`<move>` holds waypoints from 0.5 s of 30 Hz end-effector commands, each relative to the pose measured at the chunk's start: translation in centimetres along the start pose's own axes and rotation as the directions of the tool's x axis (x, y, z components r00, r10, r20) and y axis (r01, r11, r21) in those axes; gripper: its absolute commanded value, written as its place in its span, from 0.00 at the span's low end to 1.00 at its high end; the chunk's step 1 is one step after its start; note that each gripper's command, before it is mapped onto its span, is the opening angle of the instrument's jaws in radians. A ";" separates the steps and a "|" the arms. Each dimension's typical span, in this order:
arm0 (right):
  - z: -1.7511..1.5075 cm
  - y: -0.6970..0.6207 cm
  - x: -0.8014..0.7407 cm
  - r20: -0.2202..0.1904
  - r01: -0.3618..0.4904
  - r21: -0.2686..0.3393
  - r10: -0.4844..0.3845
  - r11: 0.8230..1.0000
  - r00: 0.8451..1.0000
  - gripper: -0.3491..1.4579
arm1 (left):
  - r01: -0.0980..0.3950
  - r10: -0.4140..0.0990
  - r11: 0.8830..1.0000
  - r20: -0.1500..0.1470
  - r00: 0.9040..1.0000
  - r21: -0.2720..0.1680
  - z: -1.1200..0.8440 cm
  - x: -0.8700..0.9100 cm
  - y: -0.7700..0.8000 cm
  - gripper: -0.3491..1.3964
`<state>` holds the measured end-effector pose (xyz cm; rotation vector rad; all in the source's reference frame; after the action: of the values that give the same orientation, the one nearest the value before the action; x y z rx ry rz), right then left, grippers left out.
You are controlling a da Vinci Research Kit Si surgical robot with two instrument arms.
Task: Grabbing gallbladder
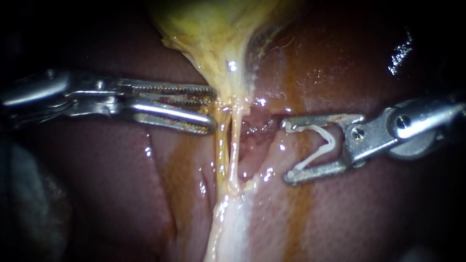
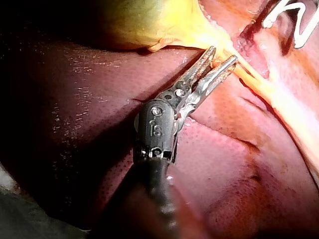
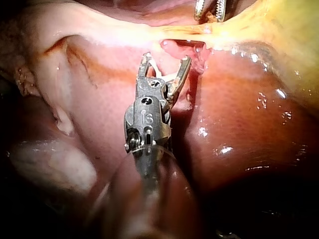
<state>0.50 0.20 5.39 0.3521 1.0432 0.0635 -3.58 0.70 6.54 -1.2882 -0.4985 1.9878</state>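
Gallbladder (image 1: 213, 29): yellow, at upper edge of endoscope view, tapering to narrow neck (image 1: 225, 82) that runs down between both instruments. Liver (image 1: 121, 194): bare surface around and below each shaft. Left instrument (image 1: 213, 109): serrated jaws moderately parted, gripping nothing, tips just touching neck's side. Right instrument (image 1: 287, 150): jaws wide, white clip (image 1: 332, 143) seated between them, apart from neck.

The gallbladder (image 1: 213, 29) sits at twelve o'clock in my endoscope view: yellow, wet, narrowing like a funnel toward centre, where its neck seems stretched taut, though glare blurs it.
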 end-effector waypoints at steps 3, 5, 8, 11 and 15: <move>0.00 0.00 0.00 0.000 0.000 0.000 0.000 1.000 1.000 0.47 | 0.011 -0.011 1.000 0.000 1.000 0.002 -0.01 -0.02 0.00 0.22; 0.00 0.00 0.00 0.000 0.000 0.000 0.000 1.000 1.000 0.47 | 0.011 -0.011 1.000 0.000 1.000 0.002 -0.02 -0.02 -0.01 0.21; 0.00 0.00 0.00 0.000 0.000 0.000 0.000 1.000 1.000 0.47 | 0.010 -0.010 1.000 0.000 1.000 0.001 -0.02 -0.03 -0.02 0.24; 0.00 0.00 0.00 0.000 0.000 0.000 0.000 1.000 1.000 0.47 | 0.009 -0.009 1.000 -0.001 1.000 0.004 -0.02 -0.05 -0.05 0.22; 0.00 0.00 0.00 0.000 0.000 0.000 0.000 1.000 1.000 0.47 | 0.007 -0.007 1.000 0.005 1.000 0.005 -0.04 -0.08 -0.07 0.13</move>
<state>0.50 0.20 5.39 0.3520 1.0433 0.0638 -3.48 0.68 6.63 -1.2768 -0.4989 1.9856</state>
